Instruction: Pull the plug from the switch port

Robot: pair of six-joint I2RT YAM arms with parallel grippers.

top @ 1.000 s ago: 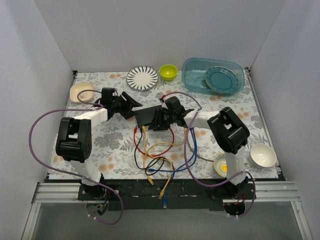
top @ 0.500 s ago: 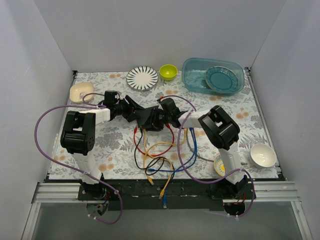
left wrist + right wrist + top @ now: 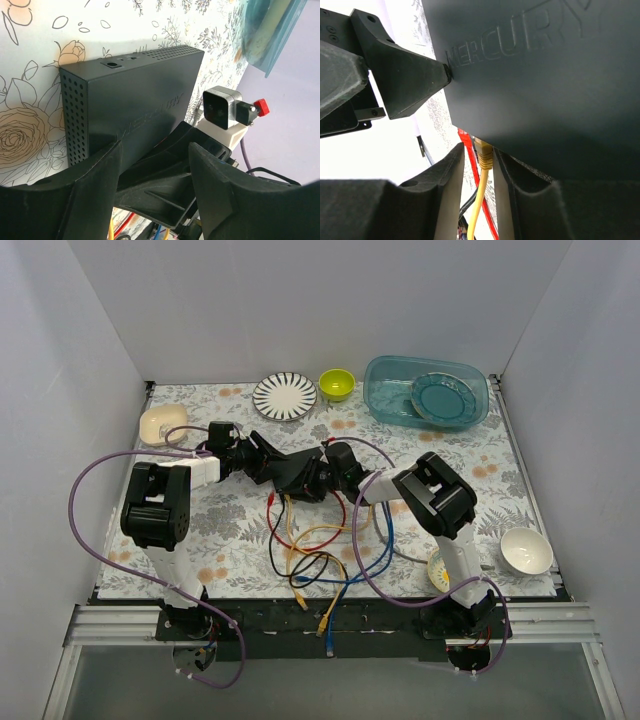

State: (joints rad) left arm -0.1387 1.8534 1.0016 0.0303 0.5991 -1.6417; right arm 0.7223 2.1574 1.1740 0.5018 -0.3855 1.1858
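The matte-black switch [image 3: 296, 472] lies mid-table; it also shows in the left wrist view [image 3: 135, 95] and the right wrist view [image 3: 545, 75]. A yellow plug [image 3: 485, 156] sits in a socket on its near edge, its yellow cable hanging down. My right gripper [image 3: 479, 170] is open, its fingers close on either side of the plug, the right one almost touching, with a small gap on the left. In the top view it [image 3: 326, 476] is at the switch's right end. My left gripper [image 3: 156, 165] is open at the switch's left end [image 3: 268, 462], one fingertip resting on the top face.
Red, yellow, blue and black cables [image 3: 320, 545] tangle in front of the switch. A striped plate [image 3: 284, 395], a green bowl [image 3: 336, 384] and a blue tub [image 3: 385, 395] stand at the back. There is a beige dish [image 3: 160, 423] on the left and a white bowl [image 3: 526, 550] on the right.
The right gripper has closed in on the switch: the left stayed at its left end, the right moved left to its socket edge. The switch shifted slightly.
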